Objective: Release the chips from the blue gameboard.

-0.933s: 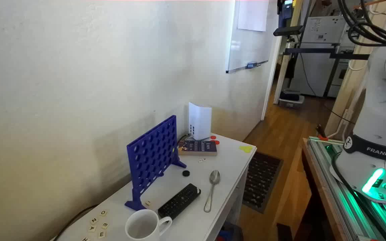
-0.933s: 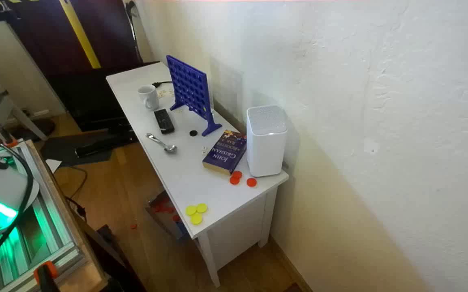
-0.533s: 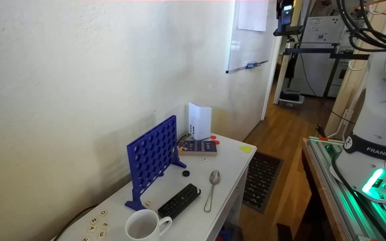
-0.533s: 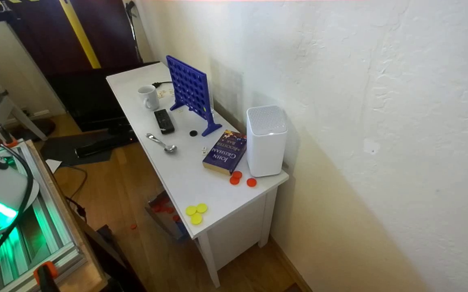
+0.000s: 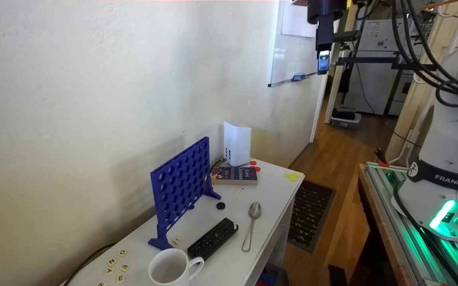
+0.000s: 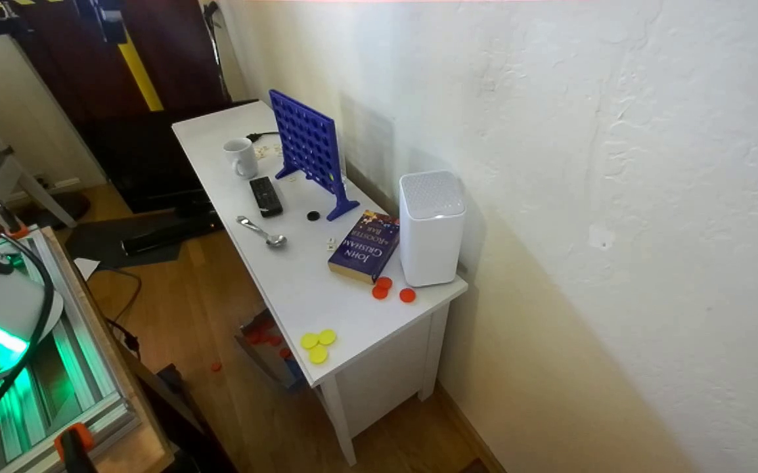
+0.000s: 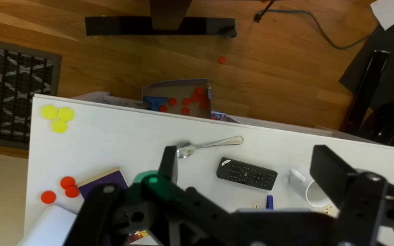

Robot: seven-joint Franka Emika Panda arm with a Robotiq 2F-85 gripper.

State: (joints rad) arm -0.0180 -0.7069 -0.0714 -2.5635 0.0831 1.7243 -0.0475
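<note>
The blue gameboard (image 5: pixel 181 180) stands upright on the white table near the wall, also in an exterior view (image 6: pixel 307 141). A yellow spot, like a chip, shows in a low hole at one end (image 5: pixel 206 178). A dark disc (image 5: pixel 220 205) lies on the table in front of the board, also in an exterior view (image 6: pixel 313 215). In the wrist view only a blue foot of the gameboard (image 7: pixel 269 202) shows; the gripper body hides the rest. My gripper (image 7: pixel 246 160) is open and empty, high above the table; it also shows in both exterior views (image 5: pixel 323 65) (image 6: pixel 114 29).
A remote (image 7: pixel 247 173), spoon (image 7: pixel 214 143) and white mug (image 7: pixel 308 188) lie or stand before the board. A book (image 6: pixel 366 246), white box (image 6: pixel 433 230), red discs (image 6: pixel 407 295) and yellow discs (image 6: pixel 318 355) are toward one end. A wall runs behind the board.
My gripper has come down into view at the top of both exterior views, moving out over the table from the robot's base. The board and the table things have not moved.
</note>
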